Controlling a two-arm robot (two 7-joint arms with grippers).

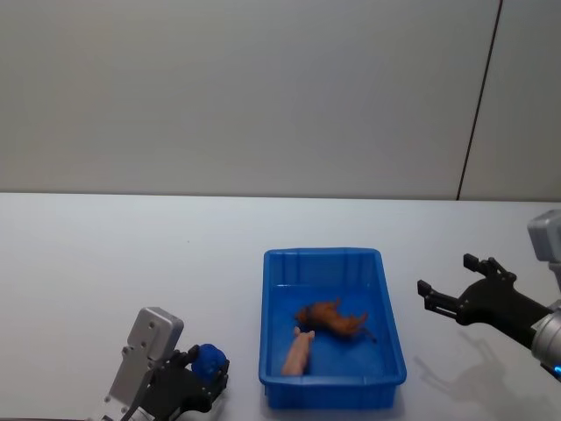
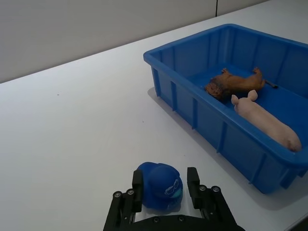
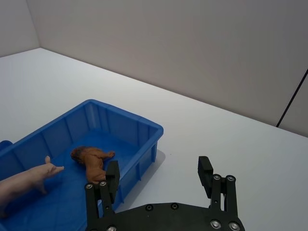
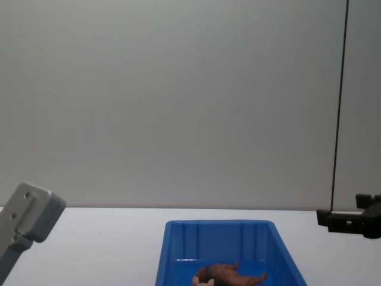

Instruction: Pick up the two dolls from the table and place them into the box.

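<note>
Table [image 1: 105, 254]: flat white top, carries everything here.
Box [image 1: 270, 351]: blue bin, near the front edge, between the two arms. Long axis runs away from the robot.
Pink doll [image 1: 299, 353]: lies inside the box, at the front-left part of the floor, long body pointing roughly along the box axis. In the left wrist view [image 2: 267, 122] it lies close along the near wall.
Brown doll [image 1: 333, 319]: also inside the box, just behind the pink one & touching it or almost – cannot tell which. Lies on its side, legs out.
Left gripper [image 1: 200, 375]: low at front-left, just beside the box, closing around a small blue cap-shaped toy [image 2: 159, 185]. Arm is folded back, wrist near the table.
Right gripper [image 1: 458, 285]: to the right of the box, above the table, fingers spread wide w/ nothing between them. Arm reaches in from the right edge, fingers pointing toward the box.
Key relation: the pink and brown dolls are in the box already, but the blue toy is still on the table, between the left gripper's fingers – the task looks unfinished, in my judgement.
Nearer arm: the left is closer to the box wall; the right is a bit more apart.
</note>
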